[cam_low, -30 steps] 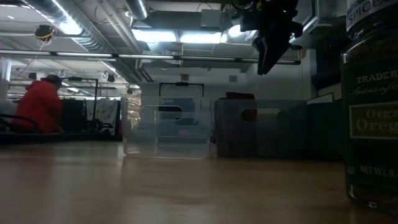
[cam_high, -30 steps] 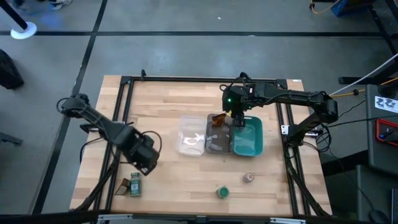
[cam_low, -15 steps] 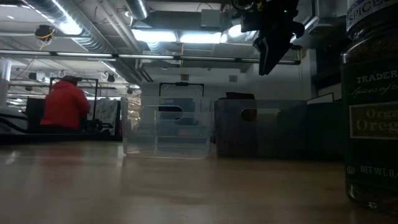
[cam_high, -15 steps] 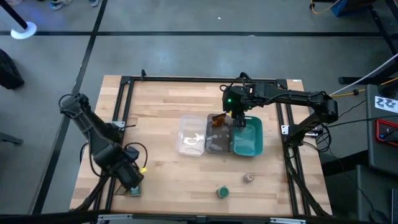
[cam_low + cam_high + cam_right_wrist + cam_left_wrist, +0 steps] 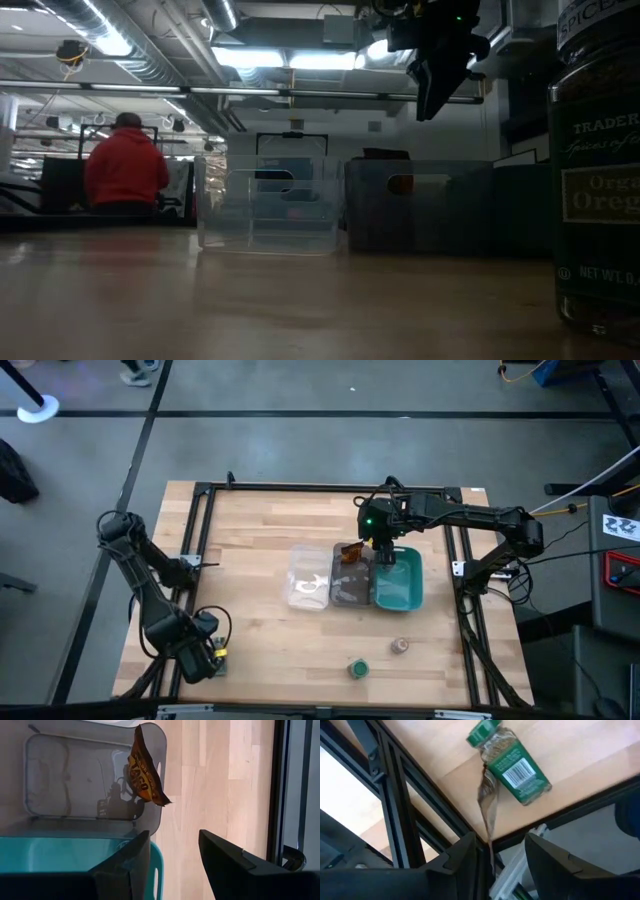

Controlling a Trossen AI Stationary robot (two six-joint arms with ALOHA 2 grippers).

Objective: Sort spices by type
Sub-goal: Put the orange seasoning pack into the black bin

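**Left jaws over corner jar, right jaws above trays**

High view: left gripper (image 5: 200,657) sits at the near-left corner of the counter (image 5: 260,530), over the spot where a jar and sachet lie; the sachet hidden under it here, the jar only partly. Right gripper (image 5: 384,550) hangs over the seam btw. the grey tray (image 5: 351,592) and teal tray (image 5: 401,598). An orange sachet (image 5: 349,553) leans on the grey tray's far rim. Clear tray (image 5: 308,586) stands just left of the grey one. Near the front edge: a green-lidded jar (image 5: 358,669) and a pinkish-lidded jar (image 5: 400,646), apart from each other.

Low view: right arm's fingers point down above the trays. A big oregano jar (image 5: 598,170) fills the right side, close to the lens. A person in red (image 5: 125,175) stands in the room behind.

Left wrist view: fingers apart, nothing btw. them. A second green-lidded jar (image 5: 509,761) lies on its side at the counter edge, a thin sachet (image 5: 488,802) touching it, edge-on.

Right wrist view: fingers apart, empty. Orange sachet tilted against the grey tray wall, teal tray nearer.
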